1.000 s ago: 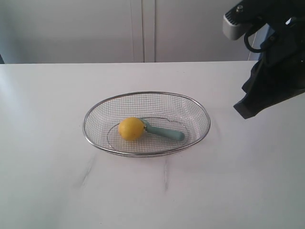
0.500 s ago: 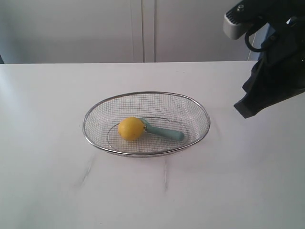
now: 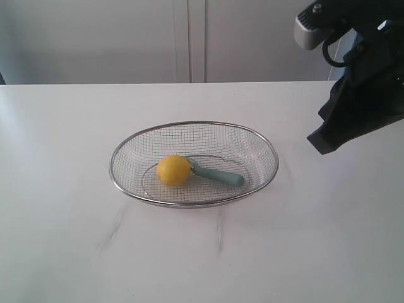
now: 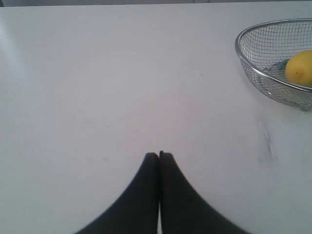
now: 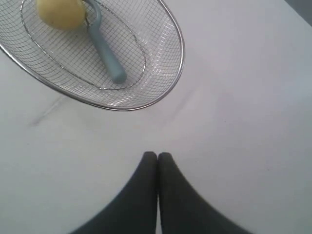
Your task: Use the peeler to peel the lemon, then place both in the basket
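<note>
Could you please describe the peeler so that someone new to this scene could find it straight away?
On the white table sits a wire mesh basket. Inside it, beside the round yellow lemon, lies the peeler. It is the only long, pale teal thing there.

Yellow lemon [image 3: 173,170]; teal peeler [image 3: 218,174]; silver mesh basket [image 3: 268,148]

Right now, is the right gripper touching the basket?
Apart. The right wrist view shows bare table between the shut right gripper and the basket.
</note>
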You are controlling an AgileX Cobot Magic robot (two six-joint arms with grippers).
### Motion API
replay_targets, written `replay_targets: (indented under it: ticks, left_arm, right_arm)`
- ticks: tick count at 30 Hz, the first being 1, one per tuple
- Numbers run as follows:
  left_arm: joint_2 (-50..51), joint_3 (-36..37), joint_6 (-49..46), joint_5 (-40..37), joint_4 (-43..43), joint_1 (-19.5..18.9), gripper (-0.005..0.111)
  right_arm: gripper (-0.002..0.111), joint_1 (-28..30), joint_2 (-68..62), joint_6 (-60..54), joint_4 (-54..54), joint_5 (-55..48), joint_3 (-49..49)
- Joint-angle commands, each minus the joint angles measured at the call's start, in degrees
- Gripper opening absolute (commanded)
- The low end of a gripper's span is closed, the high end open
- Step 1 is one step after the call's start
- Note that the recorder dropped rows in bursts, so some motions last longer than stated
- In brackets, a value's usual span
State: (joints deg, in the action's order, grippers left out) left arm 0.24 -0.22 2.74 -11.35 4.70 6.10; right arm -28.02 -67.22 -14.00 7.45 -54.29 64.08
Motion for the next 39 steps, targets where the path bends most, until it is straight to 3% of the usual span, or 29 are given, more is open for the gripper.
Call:
replay_targets:
  ticks: [1,20,30,34,39]
  left_arm:
    - [-0.24,0.22,-0.12,-0.26,-0.08,-0.04,0.000]
    - [-0.24,0.22,-0.01,-0.26,-0.08,-0.04,0.000]
    - [-0.24,0.22,-0.11,-0.26,-0.08,-0.04,0.000]
    - [-0.24,0.22,-0.11,-0.26,-0.08,-0.04,0.000]
    - [-0.24,0.22,-0.11,-0.26,-0.08,-0.04,0.000]
  right_arm:
    - [0.000,0.05,0.42,0.28,-0.02,0.71,-0.14]
    - [0.000,0.05,2.69,0.28,-0.34,0.83,-0.14]
    - [0.000,0.33,15.43,0.28,-0.34,2.65,-4.85]
    - [0.000,3.45,22.20,0.28,-0.34,5.56,-11.05]
    - [0.000,11.26,30.81,0.28,-0.34,6.89,-20.55]
